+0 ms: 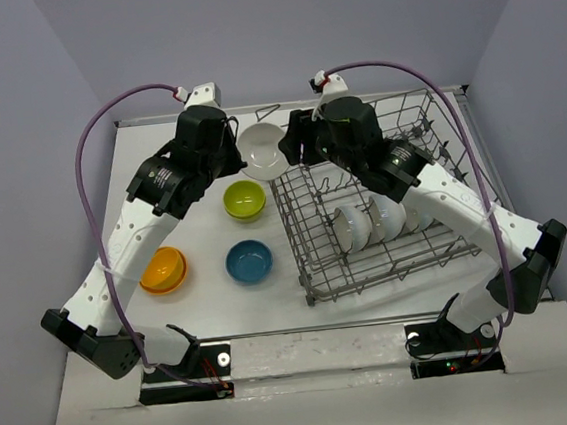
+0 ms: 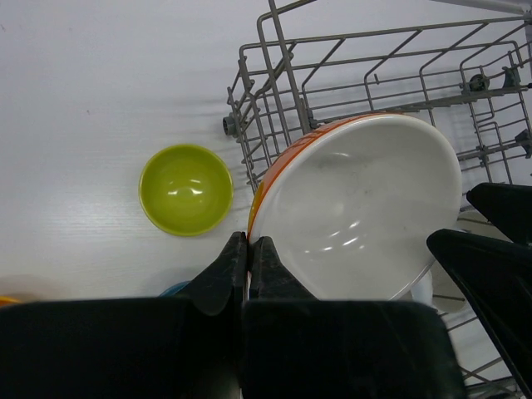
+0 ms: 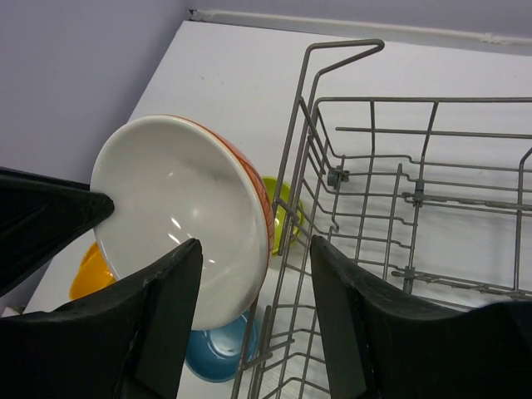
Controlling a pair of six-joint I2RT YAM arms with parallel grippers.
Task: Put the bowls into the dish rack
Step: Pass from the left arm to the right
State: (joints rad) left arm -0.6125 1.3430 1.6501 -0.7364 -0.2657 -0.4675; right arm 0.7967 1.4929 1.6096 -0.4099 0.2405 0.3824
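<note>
Nearest the bases, the orange bowl (image 1: 164, 270) and blue bowl (image 1: 249, 262) sit open side up on the white table (image 1: 212, 305), apart from each other. The lime green bowl (image 1: 244, 200) is a step further, glossy, round and upright, just left of the dish rack (image 1: 383, 203). The rack is a grey wire rectangle with rows of upright tines. A few white bowls (image 1: 365, 223) stand on edge in its near half.

Furthest out, the two-tone bowl (image 2: 357, 216) is in the air at the rack's far-left corner, tipped on its side.
- **Left gripper** (image 2: 249, 241): pinched tight on the bowl's rim, one finger on each side.
- **Right gripper** (image 3: 256, 249): jaws partly apart, straddling the opposite rim. One finger is over the bowl's inside, the other outside in front of the rack wires. No squeeze yet.

The top view shows only this bowl's plain white inside. The wrist views add an orange outer wall and a smooth glazed interior. Only the right wrist view shows the gap between the outer finger and the bowl.
</note>
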